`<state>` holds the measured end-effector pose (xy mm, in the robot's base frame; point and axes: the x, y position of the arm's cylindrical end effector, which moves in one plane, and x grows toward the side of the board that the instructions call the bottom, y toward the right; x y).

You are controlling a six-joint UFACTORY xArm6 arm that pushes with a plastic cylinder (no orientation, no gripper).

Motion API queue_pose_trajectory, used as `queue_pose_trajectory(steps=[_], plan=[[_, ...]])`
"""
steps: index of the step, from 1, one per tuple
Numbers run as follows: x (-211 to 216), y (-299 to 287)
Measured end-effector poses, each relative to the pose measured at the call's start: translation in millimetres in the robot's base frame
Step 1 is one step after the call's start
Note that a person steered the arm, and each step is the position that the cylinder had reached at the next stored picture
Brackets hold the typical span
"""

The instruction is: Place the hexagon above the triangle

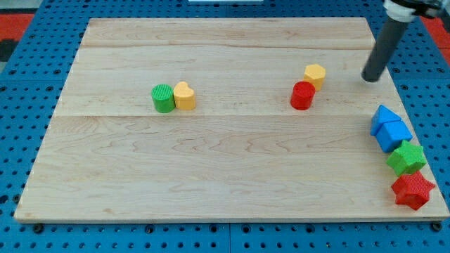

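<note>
A yellow hexagon (315,74) lies on the wooden board (211,161) at the upper right, touching a red cylinder (302,95) just below and to its left. A blue triangle (383,117) lies near the board's right edge, touching a blue cube (394,135) below it. My tip (370,78) rests on the board to the right of the hexagon and apart from it, and above the blue triangle. It touches no block.
A green cylinder (163,98) and a yellow heart (185,95) sit side by side, touching, left of centre. A green block (406,158) and a red star (413,190) lie along the right edge below the blue cube.
</note>
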<state>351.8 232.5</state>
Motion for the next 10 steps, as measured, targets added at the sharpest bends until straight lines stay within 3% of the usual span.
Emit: queue_pose_trajectory(steps=[1, 3, 5, 6, 7, 8, 10], plan=[[-24, -76], [-1, -109], [55, -56], [61, -34], [61, -26], [90, -79], [104, -33]])
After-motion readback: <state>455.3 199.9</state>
